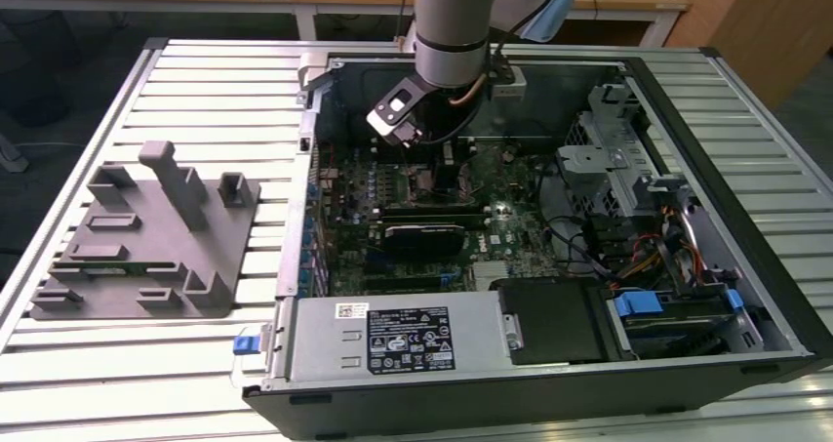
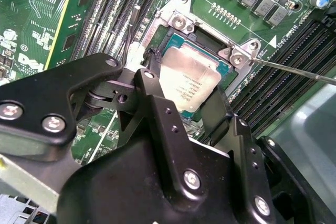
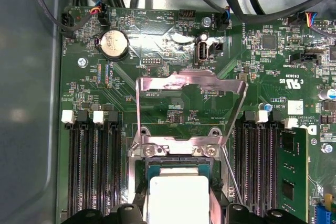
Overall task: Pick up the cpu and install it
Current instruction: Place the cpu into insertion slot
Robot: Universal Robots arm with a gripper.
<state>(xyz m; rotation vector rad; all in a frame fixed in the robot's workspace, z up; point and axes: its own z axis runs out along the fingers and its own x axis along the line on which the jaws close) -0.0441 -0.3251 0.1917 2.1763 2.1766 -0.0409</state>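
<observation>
The cpu (image 2: 190, 80), a silver square chip with a pale rim, lies level within the silver socket frame (image 2: 181, 23) on the green motherboard (image 1: 501, 232). My gripper (image 2: 186, 81) reaches down into the open computer case (image 1: 729, 296), and its black fingers (image 2: 157, 103) press against two opposite edges of the chip. In the first wrist view the cpu (image 3: 178, 195) sits just below the socket's raised metal load plate (image 3: 190, 83). A thin lever rod (image 2: 294, 70) juts out beside the socket. In the exterior view my gripper (image 1: 427, 154) is low over the board's far half.
Memory slots flank the socket, and one holds a green memory stick (image 3: 292, 174). Black cables (image 3: 252, 9) cross the board's edge. The case also holds a power supply (image 1: 390, 337) and drive bays (image 1: 625, 174). A grey fixture (image 1: 143, 237) lies on the slatted table at the exterior view's left.
</observation>
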